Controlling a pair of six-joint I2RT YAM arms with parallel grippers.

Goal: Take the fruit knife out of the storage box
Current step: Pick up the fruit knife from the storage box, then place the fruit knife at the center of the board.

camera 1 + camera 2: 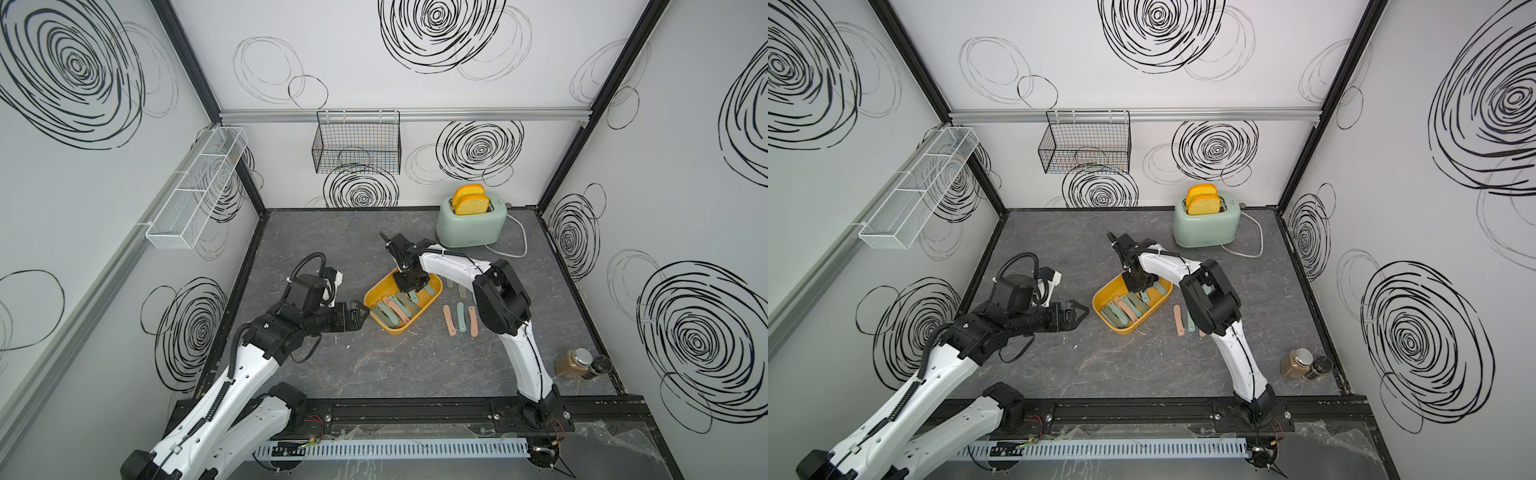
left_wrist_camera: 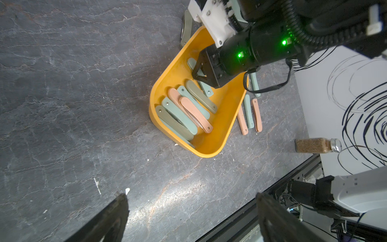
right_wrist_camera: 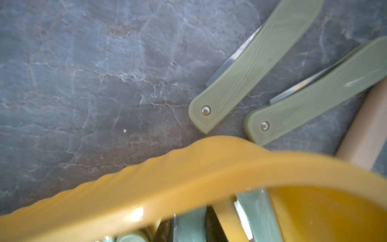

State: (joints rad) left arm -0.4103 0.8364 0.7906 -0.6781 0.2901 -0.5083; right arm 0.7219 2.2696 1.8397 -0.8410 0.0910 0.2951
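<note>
The mustard-yellow storage box [image 1: 385, 286] [image 1: 1100, 297] [image 2: 173, 79] sits mid-table with several folded fruit knives [image 1: 395, 309] [image 2: 188, 111] in teal, olive and pink lying inside. My right gripper [image 1: 411, 293] [image 1: 1138, 291] [image 2: 198, 75] [image 3: 189, 228] reaches down into the box's far end. Its dark fingers [image 3: 213, 227] are shut on either side of a teal fruit knife [image 2: 207, 89] [image 3: 189, 225] there. My left gripper [image 1: 363, 316] [image 1: 1084, 311] [image 2: 191, 196] hovers open and holding nothing, just beside the box's near-left end.
Several knives [image 1: 459, 318] lie on the table right of the box and two olive ones [image 3: 257, 65] beyond its far rim [image 3: 167, 174]. A mint toaster [image 1: 469, 226] with its cord stands at the back, and two spice jars [image 1: 575, 363] at the front right.
</note>
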